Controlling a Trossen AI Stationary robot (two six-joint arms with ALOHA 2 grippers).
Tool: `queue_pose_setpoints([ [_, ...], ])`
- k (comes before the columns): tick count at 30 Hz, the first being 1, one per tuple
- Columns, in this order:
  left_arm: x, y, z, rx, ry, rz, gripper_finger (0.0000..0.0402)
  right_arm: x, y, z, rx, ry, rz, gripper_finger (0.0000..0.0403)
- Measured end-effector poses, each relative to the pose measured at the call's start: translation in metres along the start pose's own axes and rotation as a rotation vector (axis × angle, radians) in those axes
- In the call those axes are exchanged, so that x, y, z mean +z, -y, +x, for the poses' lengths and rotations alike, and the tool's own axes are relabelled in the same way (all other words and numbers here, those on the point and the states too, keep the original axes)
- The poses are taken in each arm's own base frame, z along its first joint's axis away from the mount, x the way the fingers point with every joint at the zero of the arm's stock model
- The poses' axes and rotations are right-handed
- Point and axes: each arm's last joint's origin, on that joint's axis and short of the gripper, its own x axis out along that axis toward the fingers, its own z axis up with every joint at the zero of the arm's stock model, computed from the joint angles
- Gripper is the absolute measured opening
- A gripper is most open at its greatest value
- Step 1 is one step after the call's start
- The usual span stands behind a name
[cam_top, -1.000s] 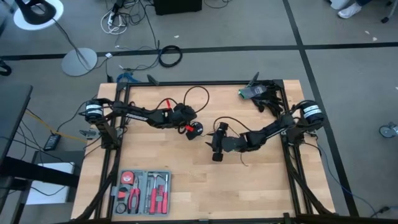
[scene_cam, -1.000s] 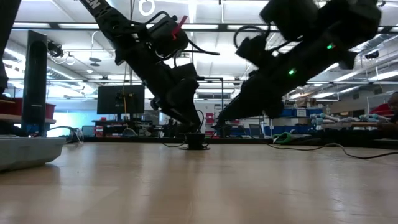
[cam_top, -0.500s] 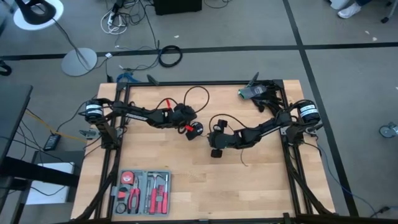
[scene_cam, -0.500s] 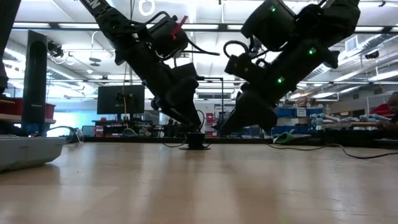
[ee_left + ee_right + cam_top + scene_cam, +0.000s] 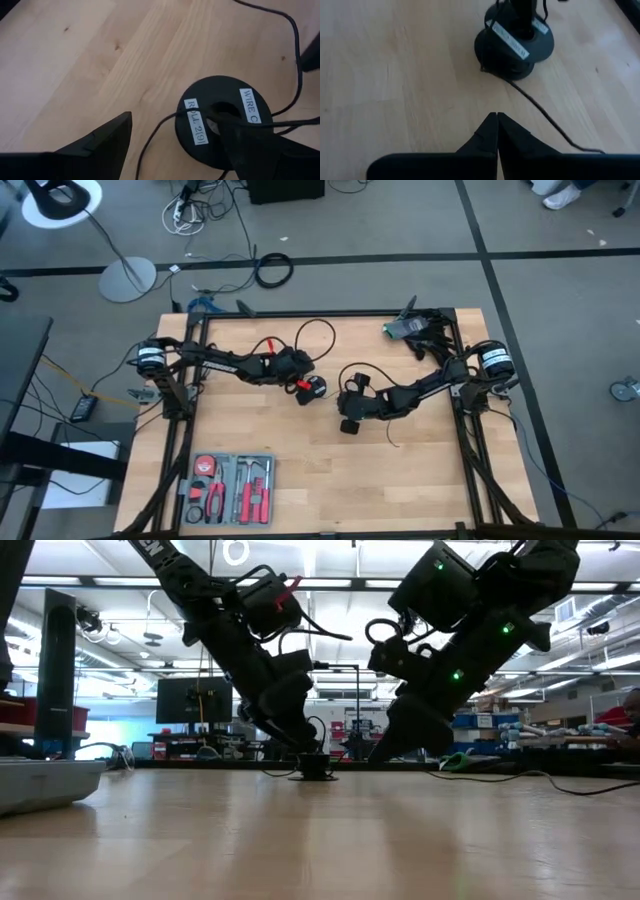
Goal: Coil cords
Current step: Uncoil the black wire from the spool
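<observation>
Your left claw (image 5: pixel 170 145) sits wide open over the spool (image 5: pixel 220 117), 1 finger in its hole; right claw (image 5: pixel 497 131) is pinched empty just short of the cord (image 5: pixel 540 114). Pin the spool before winding.

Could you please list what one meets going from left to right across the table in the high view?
Tool case → left gripper → black spool of the cord → right gripper → green-cuffed work glove at the table's right rear corner.
</observation>
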Motion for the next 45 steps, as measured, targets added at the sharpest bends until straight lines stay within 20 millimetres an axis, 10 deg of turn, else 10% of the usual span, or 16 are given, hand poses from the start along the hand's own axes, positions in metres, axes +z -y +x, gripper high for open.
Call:
queue_pose_setpoints([
  [27, -0.003, 0.003, 0.012, -0.049, 0.0, -0.006, 0.03, 0.018, 0.017, 0.009, -0.012, 0.032, -0.304, 0.0137],
  [45, -0.003, 0.005, 0.018, -0.055, 0.009, -0.002, 0.03, 0.014, 0.006, 0.004, 0.102, 0.017, -0.226, 0.0087],
])
